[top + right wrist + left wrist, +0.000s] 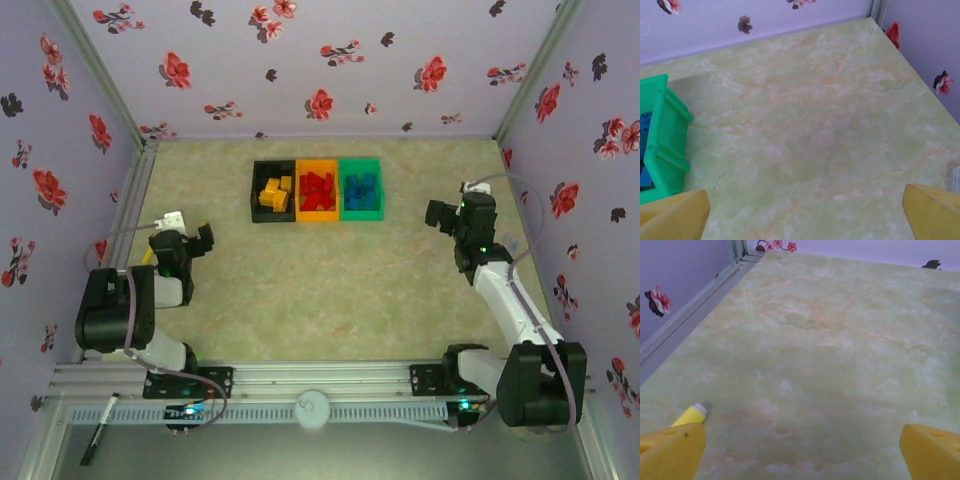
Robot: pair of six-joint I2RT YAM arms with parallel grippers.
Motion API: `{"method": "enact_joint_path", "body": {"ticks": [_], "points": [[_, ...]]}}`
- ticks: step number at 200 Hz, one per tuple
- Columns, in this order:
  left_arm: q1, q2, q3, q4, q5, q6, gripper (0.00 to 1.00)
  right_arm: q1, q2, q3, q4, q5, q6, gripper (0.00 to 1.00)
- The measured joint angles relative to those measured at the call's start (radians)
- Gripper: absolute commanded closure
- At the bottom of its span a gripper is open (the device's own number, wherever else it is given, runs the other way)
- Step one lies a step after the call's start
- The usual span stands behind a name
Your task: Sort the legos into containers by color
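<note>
You see three joined bins (pixel 317 216) holding yellow legos (pixel 274 192), red legos (pixel 318 189) and blue legos (pixel 360 186) separately; left pincer (pixel 801 442) and right pincer (pixel 805 205) gape empty.

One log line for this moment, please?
yellow legos: black bin; red legos: orange bin; blue legos: green bin; left gripper open; right gripper open

- Top external looks steeply down from above and behind the near edge, taking in the whole worktop (pixel 330 300), with the containers (pixel 318 164) by the far edge.
- Left wrist sits low and close over the worktop, facing its far-left corner.
- Right wrist, higher up, faces the far-right corner. It shares the green container (pixel 670 135) with the top view.
</note>
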Motion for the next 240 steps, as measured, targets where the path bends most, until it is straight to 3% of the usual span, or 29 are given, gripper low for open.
{"method": "enact_joint_path", "body": {"ticks": [84,171,204,240], "points": [[-0.006,0.0,0.015,0.002,0.0,0.011,0.0,-0.003,0.113,-0.24,0.426,-0.007,-0.051,0.0],[-0.006,0.0,0.015,0.002,0.0,0.011,0.0,-0.073,0.444,-0.307,0.861,-0.165,-0.065,0.01],[-0.006,0.0,0.015,0.002,0.0,0.012,0.0,-0.1,0.468,-0.314,0.894,-0.224,-0.065,0.01],[-0.006,0.0,0.015,0.002,0.0,0.013,0.0,-0.09,0.468,-0.312,0.896,-0.187,-0.058,0.01]]}}
